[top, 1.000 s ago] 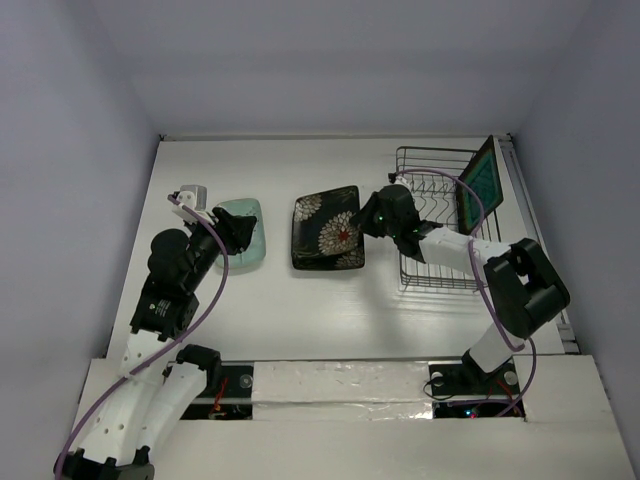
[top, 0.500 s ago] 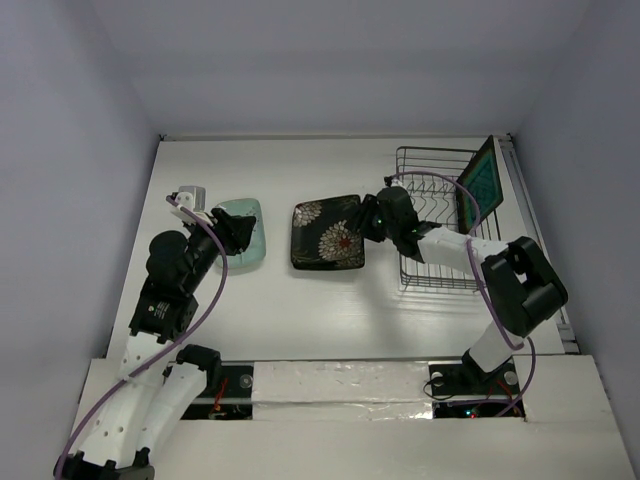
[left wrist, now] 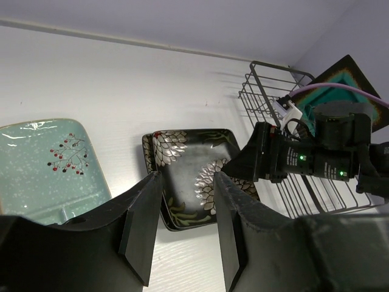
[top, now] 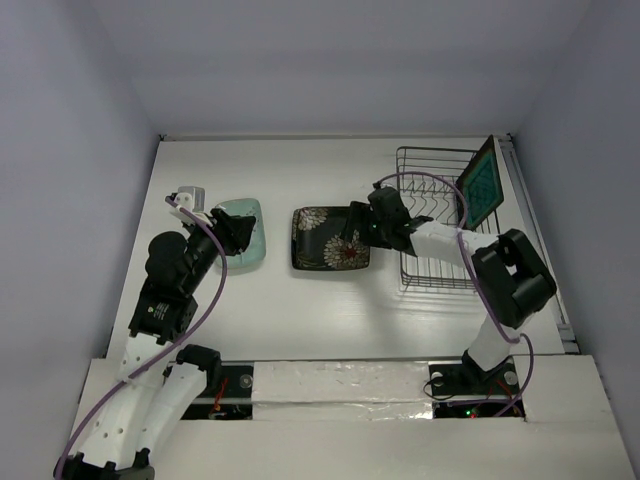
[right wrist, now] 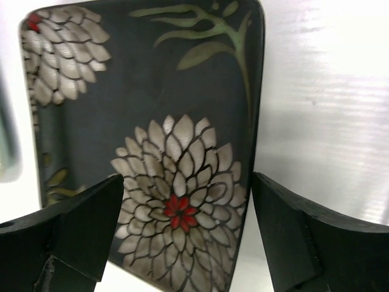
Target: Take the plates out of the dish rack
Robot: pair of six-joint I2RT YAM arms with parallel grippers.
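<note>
— Right gripper [right wrist: 187,182] up first: spread wide, gripping nothing, hanging low over the right half of a squarish black ceramic plate with white-and-red flowers [top: 325,240].

— Lying flat on the white table [top: 300,310], just left of the rectangular black wire dish rack [top: 420,165]. Showing a doubled rim along the left edge from the left wrist view. Hard to say whether one plate or two stacked.

— And over to the left gripper [left wrist: 186,182]?

— Parted partway, with nothing between the fingers. Poised above the pale mint green squarish plate [top: 250,212] with a small red-berry sprig painted on it. Resting flat on the left side of the table, near the floral plate but clear of it.

— Anything in the rack?

— Just a dark-rimmed square plate with a teal centre [top: 480,183]. Standing on edge and tilted, tucked into the far right corner among the wires, well apart from the other plates. Right arm stretched across the rack's left side to reach the floral plate.
</note>
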